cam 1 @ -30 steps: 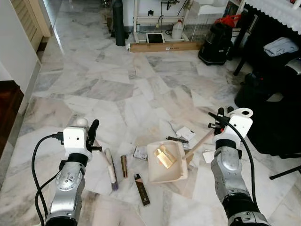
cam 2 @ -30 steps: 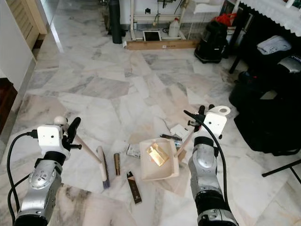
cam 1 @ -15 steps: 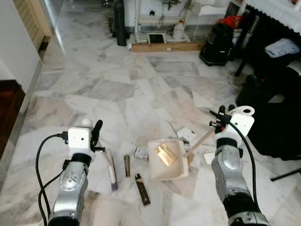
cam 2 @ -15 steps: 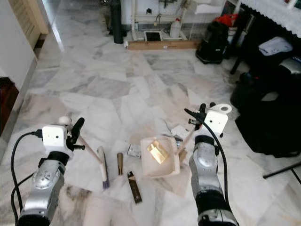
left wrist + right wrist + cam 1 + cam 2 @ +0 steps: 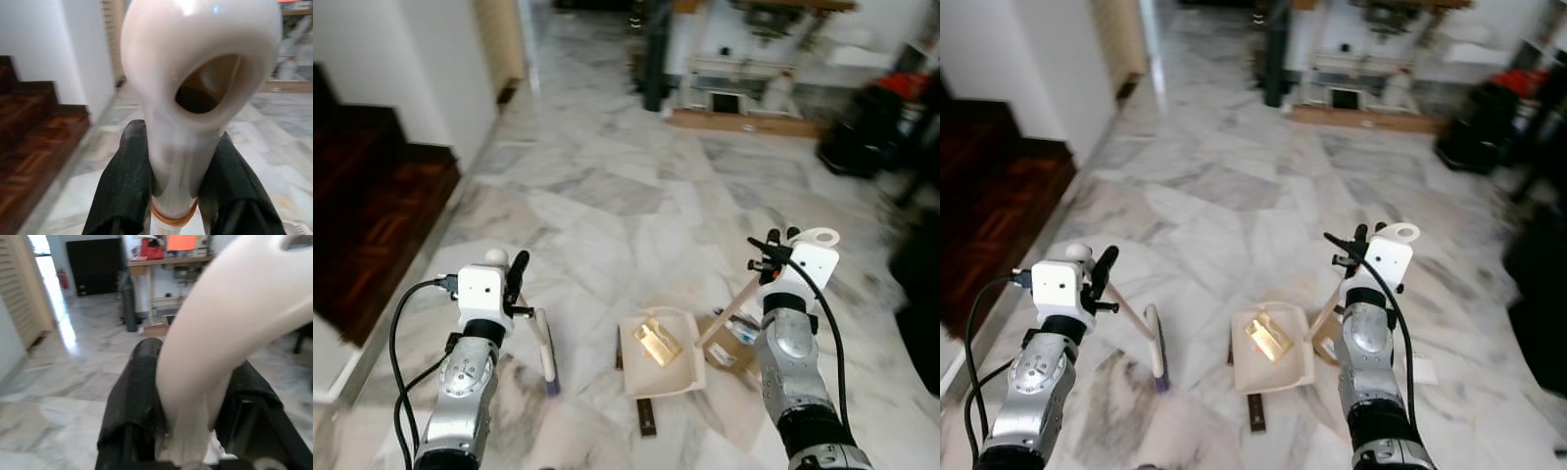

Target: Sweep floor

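Camera swung left since the earlier frames: dark wooden stairs now fill much of the left edge, and some litter has left the frame.

Left eye view: brush lower left and dustpan lower centre, the pan held up off the marble (gold wrapper already inside).

Left wrist view: left gripper clamped on brush handle.

Right wrist view: right gripper clamped on dustpan handle.

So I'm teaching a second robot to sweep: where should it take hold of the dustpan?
By the top end of the long cream handle, coming in level. It slants up and away from the dustpan, and the right pincer is clamped there now.
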